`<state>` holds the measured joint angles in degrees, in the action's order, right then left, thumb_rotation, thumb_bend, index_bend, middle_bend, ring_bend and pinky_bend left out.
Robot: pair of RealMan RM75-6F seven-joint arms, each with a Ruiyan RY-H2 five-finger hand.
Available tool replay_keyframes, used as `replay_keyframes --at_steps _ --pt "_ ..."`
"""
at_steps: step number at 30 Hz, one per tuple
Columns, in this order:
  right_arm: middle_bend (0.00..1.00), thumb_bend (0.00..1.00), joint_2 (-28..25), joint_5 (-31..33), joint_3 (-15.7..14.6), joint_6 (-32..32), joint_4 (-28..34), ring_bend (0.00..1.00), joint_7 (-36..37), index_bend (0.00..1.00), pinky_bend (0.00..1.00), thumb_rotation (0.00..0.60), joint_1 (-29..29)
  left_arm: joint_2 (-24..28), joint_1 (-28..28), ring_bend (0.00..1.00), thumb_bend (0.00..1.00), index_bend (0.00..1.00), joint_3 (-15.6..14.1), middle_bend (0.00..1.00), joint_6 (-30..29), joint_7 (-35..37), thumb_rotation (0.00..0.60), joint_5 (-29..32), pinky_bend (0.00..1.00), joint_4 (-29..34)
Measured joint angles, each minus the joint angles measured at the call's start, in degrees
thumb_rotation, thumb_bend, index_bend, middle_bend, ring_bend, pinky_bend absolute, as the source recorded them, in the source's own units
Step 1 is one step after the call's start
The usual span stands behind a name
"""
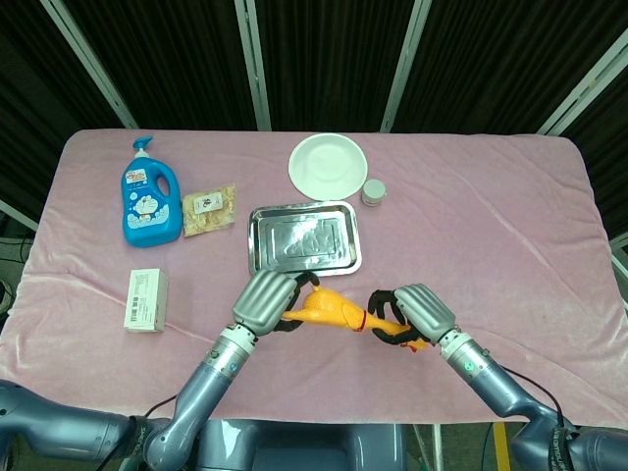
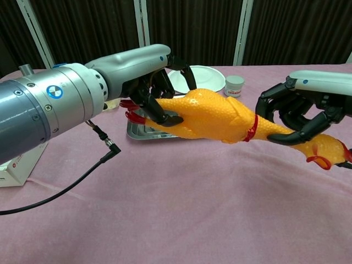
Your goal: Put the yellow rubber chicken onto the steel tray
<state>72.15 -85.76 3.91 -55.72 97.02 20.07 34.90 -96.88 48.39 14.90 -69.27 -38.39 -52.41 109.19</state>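
Observation:
The yellow rubber chicken (image 1: pixel 332 314) (image 2: pixel 214 118) hangs level above the pink cloth, just in front of the steel tray (image 1: pixel 304 240) (image 2: pixel 137 132). My left hand (image 1: pixel 265 302) (image 2: pixel 157 91) grips its leg end, with fingers on the far side and the thumb on the near side. My right hand (image 1: pixel 407 314) (image 2: pixel 308 107) holds the neck just past the red collar, its fingers curled round it. The head and red beak stick out beyond the right hand. The tray holds nothing; in the chest view my left hand hides most of it.
A blue detergent bottle (image 1: pixel 149 201), a snack packet (image 1: pixel 209 211) and a white box (image 1: pixel 146 299) lie to the left. A white plate (image 1: pixel 329 164) and a small jar (image 1: pixel 374 192) stand behind the tray. A black cable (image 2: pixel 82 176) trails from my left forearm.

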Motion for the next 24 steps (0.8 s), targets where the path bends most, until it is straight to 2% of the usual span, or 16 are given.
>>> replay_keyframes --at_steps 2,4,6,7,11,17,24 --pt "0.72 0.44 0.1 -0.1 0.0 0.1 -0.2 0.74 0.4 0.93 0.87 0.600 0.1 -0.2 0.0 0.68 0.46 0.67 -0.1 0.75 0.0 0.7 0.600 -0.4 0.75 -0.5" --pt "0.72 0.44 0.1 -0.1 0.0 0.2 -0.4 0.74 0.6 0.93 0.87 0.600 0.2 -0.2 0.0 0.58 0.21 0.51 -0.2 0.63 0.1 0.9 0.600 -0.5 0.68 -0.7" --pt "0.72 0.44 0.1 0.0 0.0 0.3 -0.6 0.74 1.0 0.93 0.87 0.600 0.2 0.2 0.0 0.49 0.08 0.38 -0.4 0.52 0.5 1.0 0.600 -0.1 0.61 -0.5" --pt "0.72 0.45 0.1 0.1 0.0 0.3 -0.7 0.74 1.2 0.93 0.87 0.600 0.2 0.4 0.0 0.45 0.04 0.32 -0.4 0.47 0.6 1.1 0.600 0.2 0.57 -0.4" --pt "0.72 0.45 0.0 0.4 0.2 0.4 -1.2 0.74 1.8 0.93 0.87 0.600 0.3 1.5 -0.2 0.40 0.02 0.23 -0.3 0.39 1.3 2.2 0.600 1.2 0.52 0.3" --pt "0.72 0.45 -0.3 0.8 0.7 0.3 -1.5 0.74 3.1 0.93 0.87 0.600 0.4 2.5 -0.4 0.39 0.04 0.26 0.3 0.39 1.7 4.2 0.600 1.6 0.52 0.6" --pt "0.72 0.46 -0.4 0.8 0.8 0.3 -1.3 0.74 4.4 0.93 0.87 0.600 0.4 2.9 -0.3 0.40 0.15 0.29 0.2 0.41 2.5 5.6 0.600 2.0 0.53 0.6"
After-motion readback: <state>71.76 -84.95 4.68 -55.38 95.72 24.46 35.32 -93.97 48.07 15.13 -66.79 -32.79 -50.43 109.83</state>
